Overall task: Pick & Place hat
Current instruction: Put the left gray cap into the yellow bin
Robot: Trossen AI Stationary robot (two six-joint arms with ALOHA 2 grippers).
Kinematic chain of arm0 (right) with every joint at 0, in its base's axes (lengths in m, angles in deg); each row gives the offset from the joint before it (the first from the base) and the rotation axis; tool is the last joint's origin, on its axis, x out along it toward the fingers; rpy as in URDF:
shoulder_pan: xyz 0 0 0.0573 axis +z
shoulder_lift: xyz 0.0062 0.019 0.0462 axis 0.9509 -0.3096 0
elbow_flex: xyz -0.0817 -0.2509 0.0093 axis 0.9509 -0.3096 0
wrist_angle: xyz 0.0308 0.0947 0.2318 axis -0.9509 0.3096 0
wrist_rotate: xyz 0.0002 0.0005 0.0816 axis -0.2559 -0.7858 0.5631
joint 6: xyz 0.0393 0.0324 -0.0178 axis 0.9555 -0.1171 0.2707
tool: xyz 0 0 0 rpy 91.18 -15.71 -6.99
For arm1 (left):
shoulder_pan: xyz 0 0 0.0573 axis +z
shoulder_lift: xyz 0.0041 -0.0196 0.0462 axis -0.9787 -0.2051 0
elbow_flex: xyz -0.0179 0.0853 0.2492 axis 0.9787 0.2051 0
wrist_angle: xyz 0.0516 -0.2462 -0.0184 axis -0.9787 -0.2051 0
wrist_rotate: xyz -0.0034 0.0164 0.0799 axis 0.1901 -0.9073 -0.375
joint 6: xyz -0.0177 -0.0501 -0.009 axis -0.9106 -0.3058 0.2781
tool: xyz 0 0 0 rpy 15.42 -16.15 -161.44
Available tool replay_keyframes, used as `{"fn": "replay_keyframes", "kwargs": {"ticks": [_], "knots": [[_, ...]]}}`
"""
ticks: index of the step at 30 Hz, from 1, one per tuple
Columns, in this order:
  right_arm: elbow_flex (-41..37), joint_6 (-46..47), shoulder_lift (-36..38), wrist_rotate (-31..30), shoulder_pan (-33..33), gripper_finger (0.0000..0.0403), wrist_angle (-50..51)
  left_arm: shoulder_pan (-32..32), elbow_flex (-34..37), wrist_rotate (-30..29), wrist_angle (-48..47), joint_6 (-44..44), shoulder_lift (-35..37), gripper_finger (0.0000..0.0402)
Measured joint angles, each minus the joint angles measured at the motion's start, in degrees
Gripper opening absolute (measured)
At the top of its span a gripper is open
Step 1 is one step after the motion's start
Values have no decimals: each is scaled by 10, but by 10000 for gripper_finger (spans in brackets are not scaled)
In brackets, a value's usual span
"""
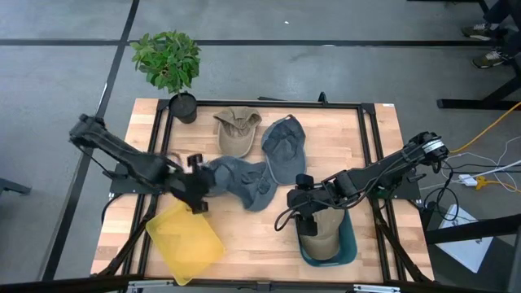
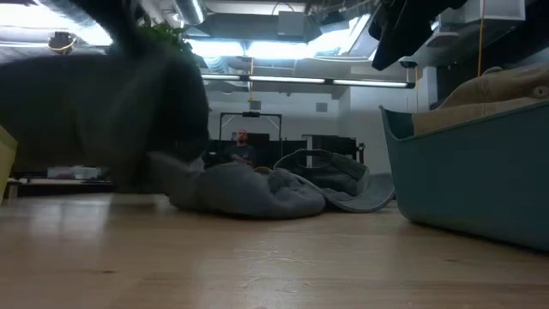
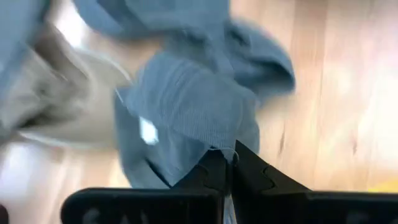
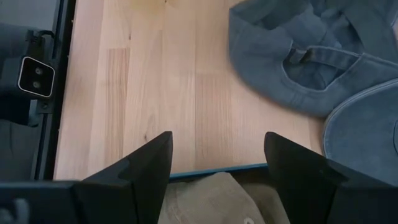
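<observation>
Left gripper (image 1: 198, 183) clamped on blue hat (image 1: 244, 181).
Hat hangs in mid-air (image 1: 244, 236), beside the yellow tray (image 1: 185, 242). Right gripper (image 1: 307, 226) hangs part open and empty above the teal bin (image 1: 352, 244).

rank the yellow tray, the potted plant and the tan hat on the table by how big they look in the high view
1. yellow tray
2. potted plant, close behind the tray, so those two are hard to separate
3. tan hat, clearly smallest
</observation>
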Motion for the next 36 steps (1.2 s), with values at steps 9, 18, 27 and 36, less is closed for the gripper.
{"fn": "replay_keyframes", "kwargs": {"ticks": [9,18,27,36], "knots": [[0,-18,0,-32,0,252,-22,-14,0,-186,152,74,154,4],[0,-106,0,-181,0,252,-154,-14,0,-298,376,232,167,4],[0,-295,0,-256,0,252,-362,24,0,-313,623,405,109,4],[0,-358,0,-267,-18,252,-468,80,0,-230,788,463,50,4]]}}
